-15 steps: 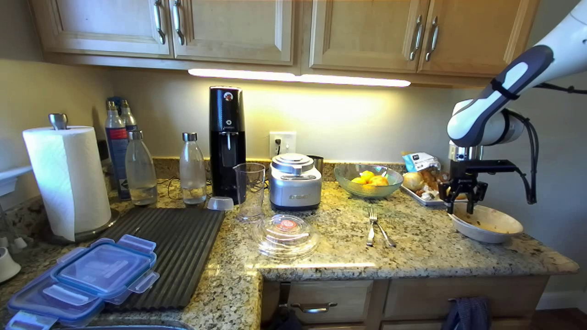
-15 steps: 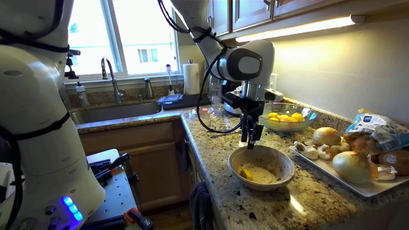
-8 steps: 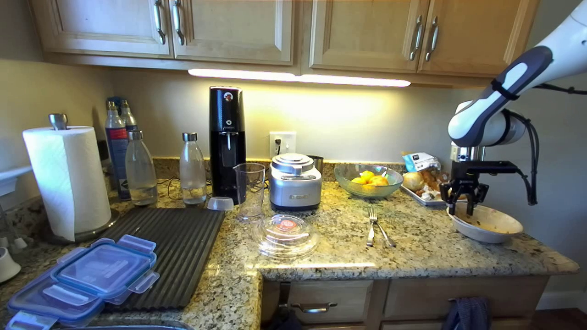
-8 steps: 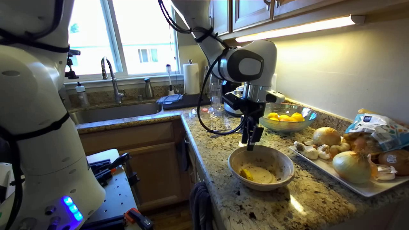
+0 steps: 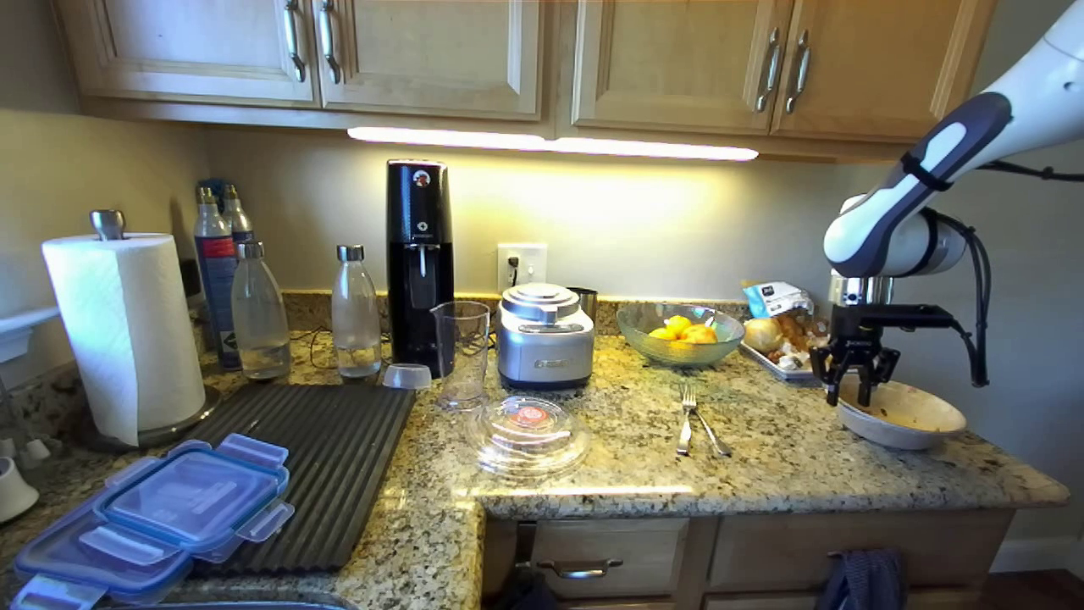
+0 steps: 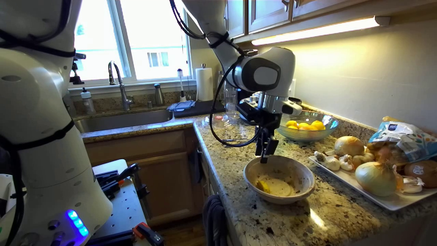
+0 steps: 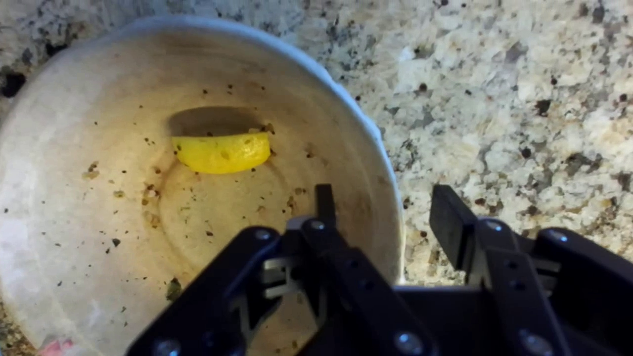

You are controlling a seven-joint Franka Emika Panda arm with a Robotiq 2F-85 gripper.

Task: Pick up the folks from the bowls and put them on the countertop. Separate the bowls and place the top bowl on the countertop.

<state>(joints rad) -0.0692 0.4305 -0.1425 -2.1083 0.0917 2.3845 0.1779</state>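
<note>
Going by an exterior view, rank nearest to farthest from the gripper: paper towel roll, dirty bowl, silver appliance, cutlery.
1. Dirty bowl: rim under the gripper.
2. Cutlery: on the countertop, image-left of the bowl.
3. Silver appliance: farther left and back.
4. Paper towel roll: far left of the picture.

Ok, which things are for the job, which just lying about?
Job:
black two-finger gripper
round white bowl (second beneath? can't tell)
silver fork
silver utensil alongside, likely another
speckled granite countertop

Lying about:
clear glass fruit bowl
white paper towel roll
yellow wedge
</note>
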